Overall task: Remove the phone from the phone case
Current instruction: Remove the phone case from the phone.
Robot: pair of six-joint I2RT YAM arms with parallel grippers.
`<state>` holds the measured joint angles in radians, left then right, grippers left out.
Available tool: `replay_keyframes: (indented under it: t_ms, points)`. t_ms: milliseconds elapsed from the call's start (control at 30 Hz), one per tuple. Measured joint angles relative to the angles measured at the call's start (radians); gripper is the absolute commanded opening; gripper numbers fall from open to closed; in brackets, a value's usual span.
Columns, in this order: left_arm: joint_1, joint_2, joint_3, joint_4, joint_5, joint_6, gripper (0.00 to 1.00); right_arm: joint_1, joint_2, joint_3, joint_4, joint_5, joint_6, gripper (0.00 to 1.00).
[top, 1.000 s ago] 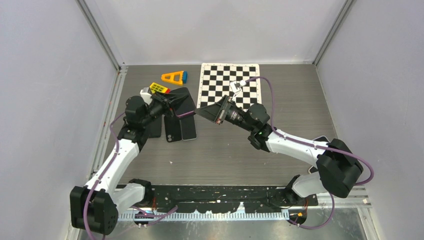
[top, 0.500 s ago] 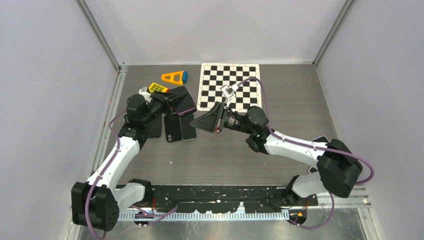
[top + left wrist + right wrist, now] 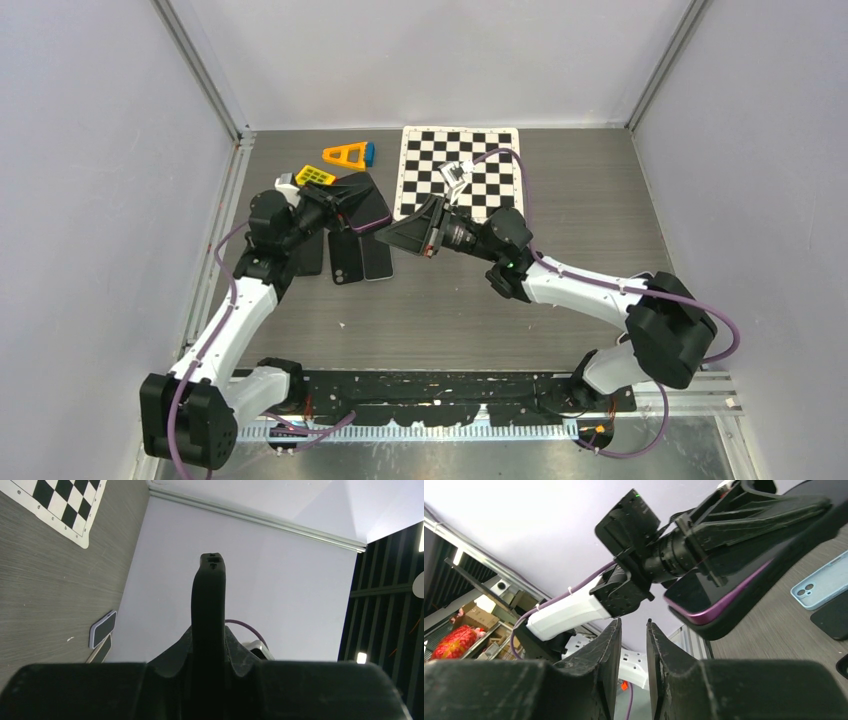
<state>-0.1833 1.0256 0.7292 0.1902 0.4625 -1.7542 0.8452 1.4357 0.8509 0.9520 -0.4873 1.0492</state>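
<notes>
My left gripper (image 3: pixel 347 211) is clamped on the phone case (image 3: pixel 366 200) and holds it up off the table (image 3: pixel 560 260), tilted toward the other arm. I judge this leaves an edge free to work at. The phone (image 3: pixel 704 596) sits inside the case, its purple rim showing along the black shell. My right gripper (image 3: pixel 633 624) hangs just beside that raised edge, fingers slightly apart with nothing between them. Next I'd have it pinch the phone's rim and peel it free.
</notes>
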Motion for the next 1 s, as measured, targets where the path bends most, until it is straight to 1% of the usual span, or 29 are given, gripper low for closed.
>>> replay_keyframes:
  t_ms: [333, 500, 900, 1000]
  points:
    - [0.0, -0.009, 0.0, -0.016, -0.001, -0.008, 0.0, 0.003, 0.031, 0.011, -0.042, 0.085, 0.0, 0.31]
    - [-0.005, -0.012, 0.0, -0.045, -0.037, -0.007, 0.0, 0.01, 0.031, 0.011, -0.071, 0.14, 0.009, 0.31]
    - [-0.014, -0.013, 0.004, -0.07, -0.132, 0.015, 0.0, 0.011, 0.07, 0.022, -0.089, 0.217, 0.175, 0.34]
    - [-0.014, -0.013, 0.008, -0.075, -0.15, 0.021, 0.0, 0.01, 0.078, 0.028, -0.094, 0.232, 0.216, 0.37]
